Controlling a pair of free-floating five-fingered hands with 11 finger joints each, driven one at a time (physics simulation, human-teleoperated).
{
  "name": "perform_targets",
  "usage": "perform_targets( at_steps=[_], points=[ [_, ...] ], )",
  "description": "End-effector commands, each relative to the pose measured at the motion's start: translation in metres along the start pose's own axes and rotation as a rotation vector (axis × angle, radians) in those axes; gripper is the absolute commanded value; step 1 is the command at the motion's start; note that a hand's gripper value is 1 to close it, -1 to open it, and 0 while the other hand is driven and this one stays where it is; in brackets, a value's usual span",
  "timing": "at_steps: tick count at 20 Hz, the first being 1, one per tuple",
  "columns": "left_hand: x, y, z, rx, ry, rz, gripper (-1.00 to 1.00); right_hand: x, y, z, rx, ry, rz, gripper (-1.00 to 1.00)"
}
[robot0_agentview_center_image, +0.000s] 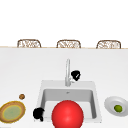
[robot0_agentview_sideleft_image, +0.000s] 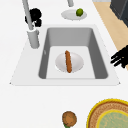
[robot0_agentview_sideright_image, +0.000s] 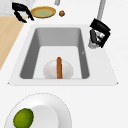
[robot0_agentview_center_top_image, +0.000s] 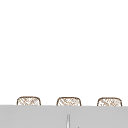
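Note:
My right hand hovers just right of the grey faucet, at the back of the sink. Its fingers curl down round the faucet's small lever; the same hand hangs beside the faucet's post. My left hand floats at the sink's front left corner with loosely spread fingers and holds nothing; it is also the hand past the sink's rim. In the basin lies a white plate with a brown sausage on it.
A big red sphere covers the front of the sink. A white plate with a green lime stands on the right. On the left are a yellow-brown plate and a small brown round thing.

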Motion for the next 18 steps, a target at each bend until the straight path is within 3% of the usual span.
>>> perform_targets(
  at_steps=[1,9,18],
  points=[
    [0.000,0.000,0.000,0.000,0.000,0.000,0.00,0.020,-0.019,0.011,-0.042,0.000,0.011,1.00],
    [0.000,0.000,0.000,0.000,0.000,0.000,0.00,0.044,-0.011,0.009,-0.038,0.182,0.048,1.00],
    [0.000,0.000,0.000,0.000,0.000,0.000,0.00,0.057,-0.011,0.007,-0.039,0.286,0.076,1.00]
  ],
)
